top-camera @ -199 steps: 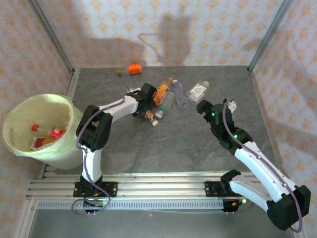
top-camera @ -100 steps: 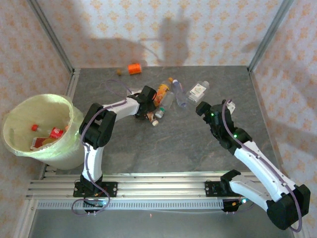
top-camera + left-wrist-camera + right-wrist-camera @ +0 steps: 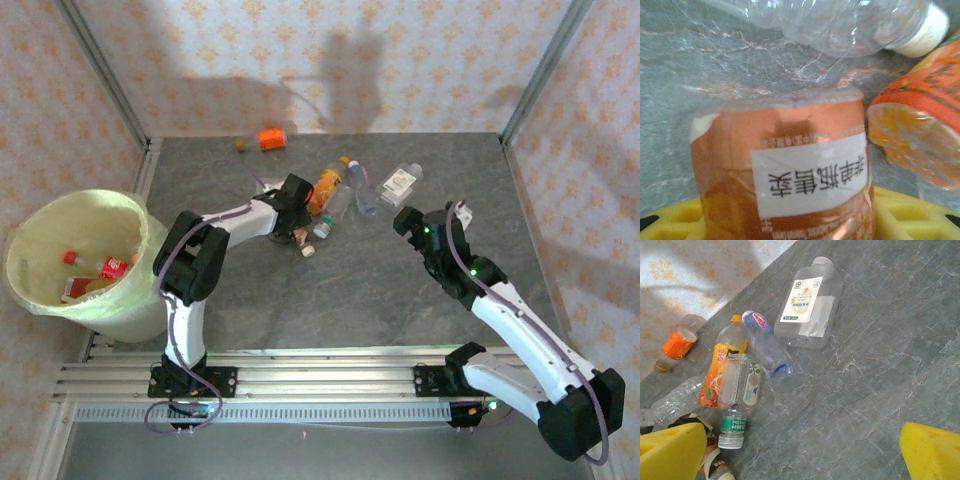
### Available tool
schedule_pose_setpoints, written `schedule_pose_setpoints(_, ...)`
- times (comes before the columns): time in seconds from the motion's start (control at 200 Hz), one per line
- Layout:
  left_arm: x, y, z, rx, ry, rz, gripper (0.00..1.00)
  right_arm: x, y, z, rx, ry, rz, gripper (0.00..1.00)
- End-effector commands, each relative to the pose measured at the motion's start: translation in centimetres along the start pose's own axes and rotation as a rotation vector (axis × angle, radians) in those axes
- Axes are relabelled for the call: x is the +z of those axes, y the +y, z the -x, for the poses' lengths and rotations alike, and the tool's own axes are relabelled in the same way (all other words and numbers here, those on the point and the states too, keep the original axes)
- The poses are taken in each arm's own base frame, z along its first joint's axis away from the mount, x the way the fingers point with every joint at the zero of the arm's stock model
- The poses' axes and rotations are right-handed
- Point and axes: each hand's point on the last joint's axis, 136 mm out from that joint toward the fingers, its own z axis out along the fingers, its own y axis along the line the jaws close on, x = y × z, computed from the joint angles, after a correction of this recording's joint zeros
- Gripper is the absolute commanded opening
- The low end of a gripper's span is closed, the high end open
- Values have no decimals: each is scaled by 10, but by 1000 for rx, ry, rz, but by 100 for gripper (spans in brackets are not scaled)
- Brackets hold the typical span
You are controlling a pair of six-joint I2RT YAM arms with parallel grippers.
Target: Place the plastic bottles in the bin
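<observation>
My left gripper [image 3: 299,232] is shut on a brown-orange labelled bottle [image 3: 785,175] that lies on the table; its yellow pads press both sides of it. A crushed clear bottle [image 3: 840,25] and an orange-label bottle [image 3: 920,135] lie just beyond it. My right gripper [image 3: 802,452] hangs open over bare table. Ahead of it lie a flat clear bottle [image 3: 807,302], a blue-capped bottle [image 3: 765,347] and a green-label bottle [image 3: 737,390]. The bin [image 3: 140,215] stands at the far left with a few bottles [image 3: 115,266] inside.
One orange bottle [image 3: 270,138] with its cap [image 3: 241,145] on lies by the back wall. Metal frame posts [image 3: 105,75] stand at the table's back corners. The arms' rail [image 3: 320,380] runs along the near edge.
My left gripper's jaws have closed in on the brown-orange bottle and nudged it slightly. The right arm has barely shifted.
</observation>
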Motion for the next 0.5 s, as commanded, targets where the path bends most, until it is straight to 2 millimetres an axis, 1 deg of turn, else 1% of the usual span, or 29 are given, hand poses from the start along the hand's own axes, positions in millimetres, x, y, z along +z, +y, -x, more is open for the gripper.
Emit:
schedule_pose_setpoints(0.0,-38,-6,27,-11,-84,-51,54,-6,12,12,10,-25,35,99)
schedule_pose_setpoints(0.09,-53,-12,32,-23,-83,-85,53,-4,17,14,52,-43,70,99)
schedule_pose_setpoints(0.2,-73,-22,35,-10,-65,-113,52,-2,30,14,77,-49,145,99)
schedule_pose_setpoints(0.275,-87,-25,36,10,-63,-113,51,2,36,13,81,-46,177,99)
schedule_pose_setpoints(0.38,-112,-30,43,30,-95,-139,50,9,42,7,98,-28,206,99)
schedule_pose_setpoints(0.495,-140,-31,52,32,-136,-177,50,14,47,4,77,-2,209,99)
